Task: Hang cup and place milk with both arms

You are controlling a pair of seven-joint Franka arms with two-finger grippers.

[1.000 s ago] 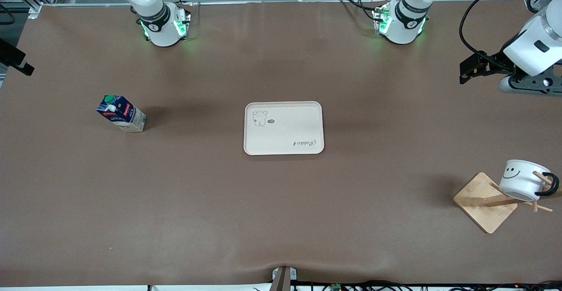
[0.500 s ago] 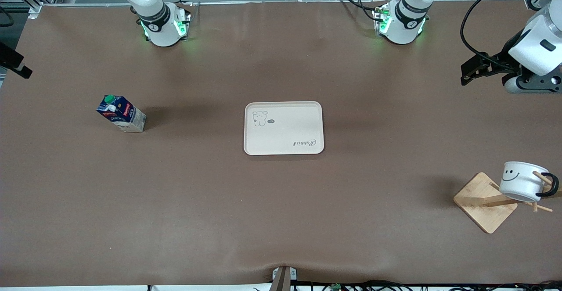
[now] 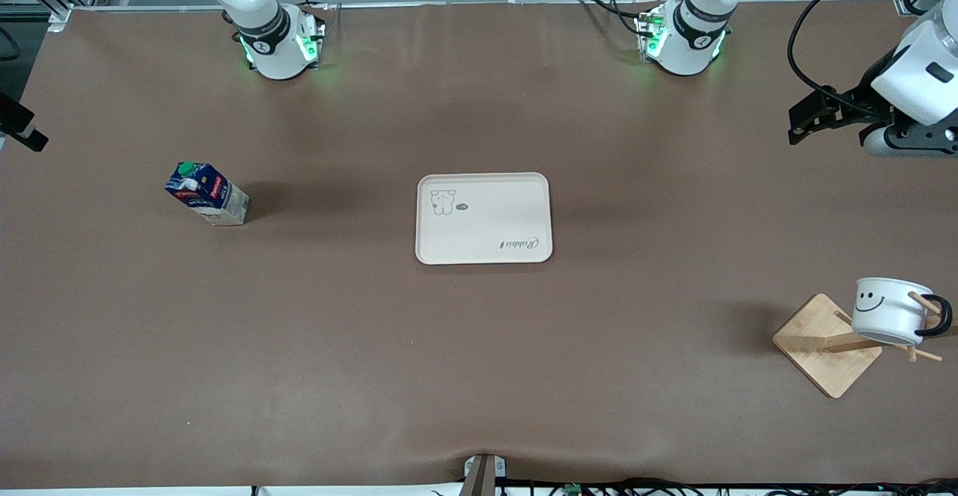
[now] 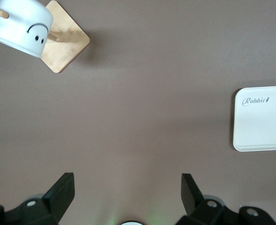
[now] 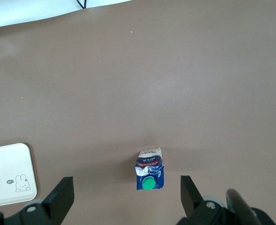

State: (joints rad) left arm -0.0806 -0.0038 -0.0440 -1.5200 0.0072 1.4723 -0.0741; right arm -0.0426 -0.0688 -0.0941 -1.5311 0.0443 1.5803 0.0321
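A: Where are the containers?
B: White smiley-face cup point(image 3: 891, 309) hangs on the wooden peg rack point(image 3: 829, 344); blue green-capped milk carton point(image 3: 206, 193) stands on the brown desk point(image 3: 479, 346), apart from the cream rectangular tray point(image 3: 483, 218).
A: Claws?
B: Left claw point(image 4: 127, 190) and right claw point(image 5: 127, 190) both wide open, holding nothing.

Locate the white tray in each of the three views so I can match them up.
Front view: the tray lies at the table's middle, bare.
Left wrist view: one end of the tray shows at the picture's edge, with the script word.
Right wrist view: a corner shows, with the rabbit drawing.
Shared landmark: the tray's printed marks.
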